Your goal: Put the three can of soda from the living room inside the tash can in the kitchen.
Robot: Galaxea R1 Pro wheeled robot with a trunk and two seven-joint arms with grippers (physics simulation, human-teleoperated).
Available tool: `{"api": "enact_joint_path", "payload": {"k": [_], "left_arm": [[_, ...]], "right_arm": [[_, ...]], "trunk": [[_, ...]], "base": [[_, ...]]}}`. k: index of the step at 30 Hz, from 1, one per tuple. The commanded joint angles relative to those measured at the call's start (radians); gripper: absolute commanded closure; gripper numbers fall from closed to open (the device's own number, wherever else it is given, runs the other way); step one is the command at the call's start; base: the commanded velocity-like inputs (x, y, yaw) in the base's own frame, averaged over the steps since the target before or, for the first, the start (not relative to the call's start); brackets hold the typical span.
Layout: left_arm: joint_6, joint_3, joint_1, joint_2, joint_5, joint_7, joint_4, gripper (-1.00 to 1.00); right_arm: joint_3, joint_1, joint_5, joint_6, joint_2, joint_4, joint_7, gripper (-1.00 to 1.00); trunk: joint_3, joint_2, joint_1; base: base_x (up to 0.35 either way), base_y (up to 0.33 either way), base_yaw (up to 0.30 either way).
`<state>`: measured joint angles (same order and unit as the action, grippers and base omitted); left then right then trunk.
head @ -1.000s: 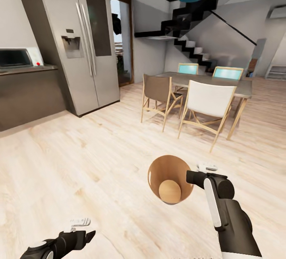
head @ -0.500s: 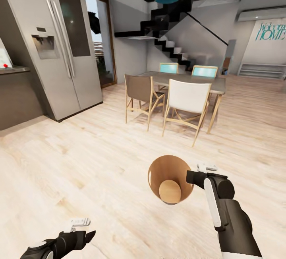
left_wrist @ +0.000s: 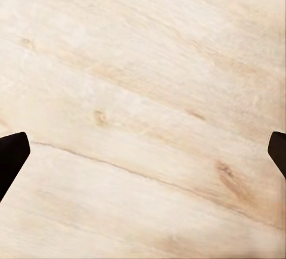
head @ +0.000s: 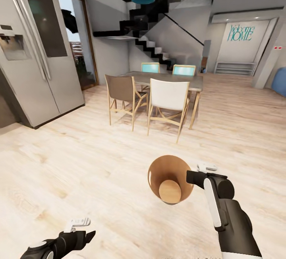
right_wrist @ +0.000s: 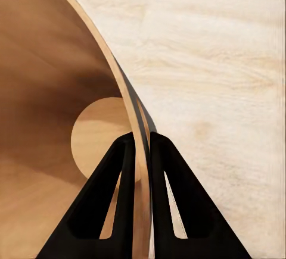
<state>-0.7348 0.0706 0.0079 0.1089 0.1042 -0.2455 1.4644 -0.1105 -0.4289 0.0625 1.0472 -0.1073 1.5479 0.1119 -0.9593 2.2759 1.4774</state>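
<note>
Carrying the small round tapered bin, dark grey outside and tan inside [head: 170, 179], by its 3 o'clock rim in my clamped right gripper [right_wrist: 142, 152], left gripper [left_wrist: 143, 158] spread empty, I judge I'm hauling it toward the cans.

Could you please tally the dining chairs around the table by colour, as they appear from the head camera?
Brown chair: 1
White chair: 1
Turquoise chairs: 2
Total: 4
</note>
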Motion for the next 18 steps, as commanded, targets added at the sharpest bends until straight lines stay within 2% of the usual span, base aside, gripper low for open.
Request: {"api": "enact_joint_path", "payload": {"k": [1, 18], "left_arm": [[0.000, 0.000, 0.000, 0.000, 0.000, 0.000, 0.000, -1.00], [0.000, 0.000, 0.000, 0.000, 0.000, 0.000, -0.001, -1.00]], "right_arm": [[0.000, 0.000, 0.016, 0.000, 0.000, 0.000, -0.004, 1.00], [0.000, 0.000, 0.016, 0.000, 0.000, 0.000, -0.004, 1.00]], "trunk": [[0.000, 0.000, 0.000], [0.000, 0.000, 0.000]], "base": [[0.000, 0.000, -0.284], [0.000, 0.000, -0.284]]}}
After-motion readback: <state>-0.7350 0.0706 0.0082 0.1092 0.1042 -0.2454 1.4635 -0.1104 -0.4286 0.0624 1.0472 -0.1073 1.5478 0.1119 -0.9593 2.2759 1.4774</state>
